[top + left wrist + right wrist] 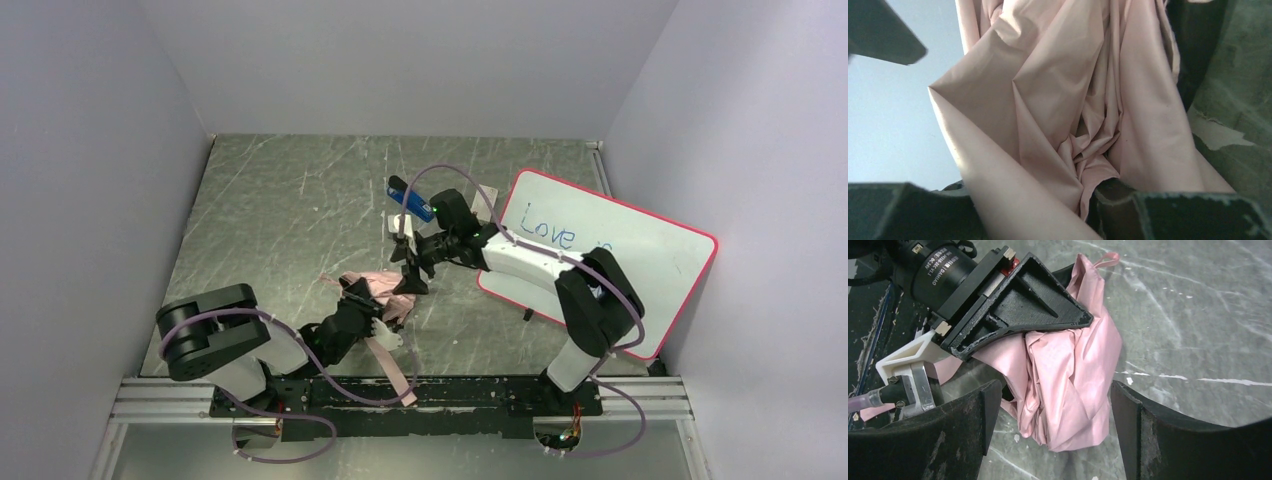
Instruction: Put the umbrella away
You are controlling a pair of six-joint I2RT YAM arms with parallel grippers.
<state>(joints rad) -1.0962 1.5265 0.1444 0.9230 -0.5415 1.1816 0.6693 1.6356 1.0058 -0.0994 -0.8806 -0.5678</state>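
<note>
Fabric of the compact pale pink folding umbrella [1073,375] lies bunched near the middle of the scratched grey metal table [280,220], between the two arms. We see the left gripper [372,305] partly closed and clamped on the folds; in its own wrist view pink cloth fills the space between its fingers. The right gripper [1055,395] holds nothing. Its jaws are spread wide and straddle the free end of the bundle, one black finger on each side, apparently clear of the cloth.

In the right wrist view the bundle's long axis runs away from that camera, roughly in line with the gap between the jaws, so we judge the right arm better placed for the next grasp: it need only move in and close. One finger of the left gripper lies across the upper part of the bundle, leaving little room there.

A long pink band [395,365], strap or sleeve we cannot tell, trails towards the near edge. The small blue-and-black stapler [412,205] sits just beyond the right gripper, and the red-edged whiteboard [650,250] lies under the right arm.
</note>
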